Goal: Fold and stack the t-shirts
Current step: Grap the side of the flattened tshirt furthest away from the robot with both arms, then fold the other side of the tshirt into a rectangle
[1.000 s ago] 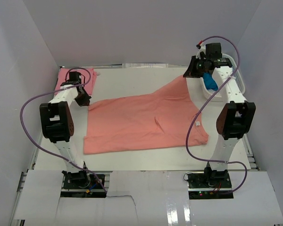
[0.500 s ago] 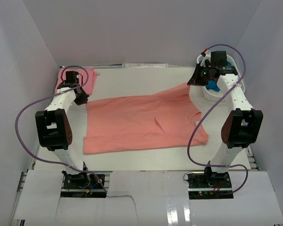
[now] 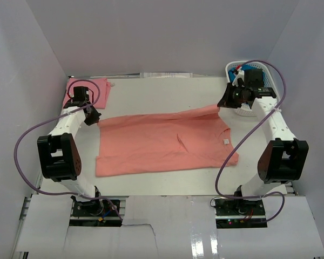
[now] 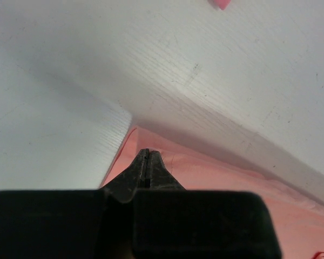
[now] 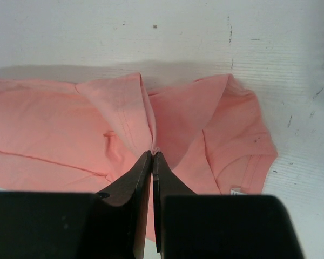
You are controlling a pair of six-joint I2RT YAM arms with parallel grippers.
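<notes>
Right wrist view: right fingers (image 5: 140,186) pinch the salmon-orange shirt (image 5: 54,127).

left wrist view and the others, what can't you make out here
Left wrist view: whether the left gripper pinches the orange shirt; its own fingers cover the spot.
Top view: what lies in the basket; the right arm covers most of it.
Top view: the shirt's white label, too small to read.
Left wrist view: the pink shirt, cut off by the top edge.
</notes>
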